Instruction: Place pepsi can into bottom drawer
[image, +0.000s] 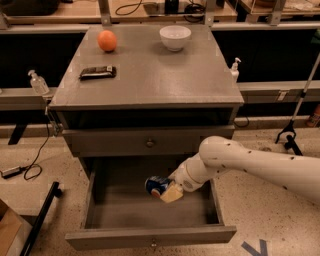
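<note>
The white arm (260, 162) is reaching in from the right edge of the frame toward the lower centre, and the gripper (167, 190) at its end is sitting inside the open bottom drawer (125, 212), a little right of the drawer's middle. The gripper is clenching the pepsi can (155, 184), with a pale yellowish finger (172, 193) pressing against the can's lower right side. The can is lying tilted rather than upright, its blue body pointing toward the left of the frame and its red-and-white logo partly showing. Whether it is touching the drawer floor or hanging just above it is not possible to tell. The bottom drawer is standing pulled far out toward the bottom of the frame, its grey front panel running along the lower edge with a small round knob (153, 244) at its middle. Just above it, in the centre of the frame, the shallower drawer (110, 142) is sitting closed, showing its own knob (149, 143). On the grey cabinet top (150, 80), in the upper half of the frame, an orange (107, 40) is resting at the upper left, a white bowl (175, 37) is resting at the upper right, and a dark flat packet (98, 72) is lying below the orange near the left edge. A clear pump bottle (39, 82) is standing beside the cabinet at the left of the frame, and a smaller one (234, 69) is standing at its right
</note>
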